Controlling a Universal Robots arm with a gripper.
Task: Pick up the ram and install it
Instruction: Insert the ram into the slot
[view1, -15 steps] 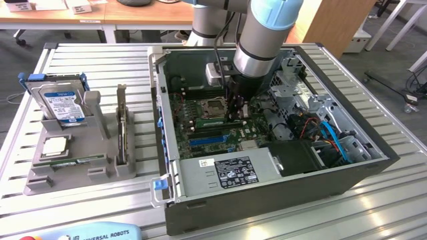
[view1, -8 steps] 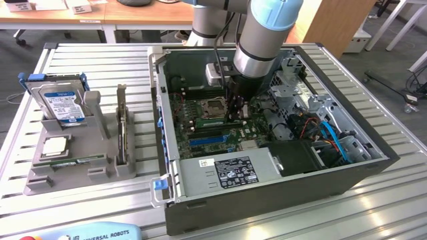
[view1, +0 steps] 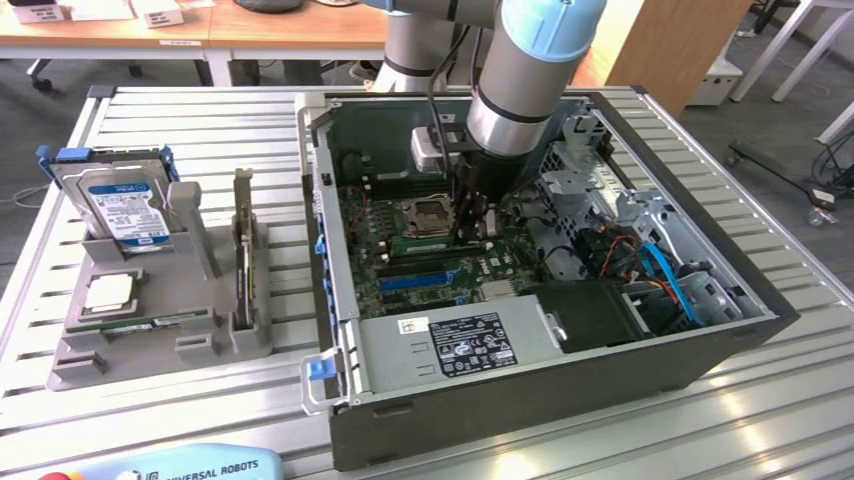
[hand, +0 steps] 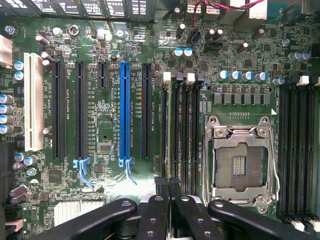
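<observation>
At the scene's left, a gray holder (view1: 80, 370) sits on the slatted table (view1: 200, 130). A hard drive (view1: 123, 205) stands upright at its far end. A square silver processor (view1: 110, 292) lies flat nearer the front. A ram (view1: 134, 325), a thin green stick, lies flat along the holder's near ledge, just in front of the processor. An expansion card (view1: 243, 260) stands on edge in the holder's right-hand slot.

To the right of the holder is the open computer case (view1: 534, 400), with the motherboard (view1: 400, 250) exposed and a labelled power supply (view1: 461, 345) at its near side. The arm reaches down into the case, and the gripper (view1: 474, 232) is low over the board, just right of the empty processor socket (view1: 424, 215).

In the wrist view the gripper (hand: 167, 187) is over the near end of the memory slots (hand: 182, 130), which run between the blue card slot (hand: 124, 112) and the socket (hand: 242, 162). Its black fingers (hand: 155, 215) are pressed together. Something thin may be pinched edge-on between them, but I cannot tell. Blue and orange cables (view1: 661, 270) lie at the case's right.
</observation>
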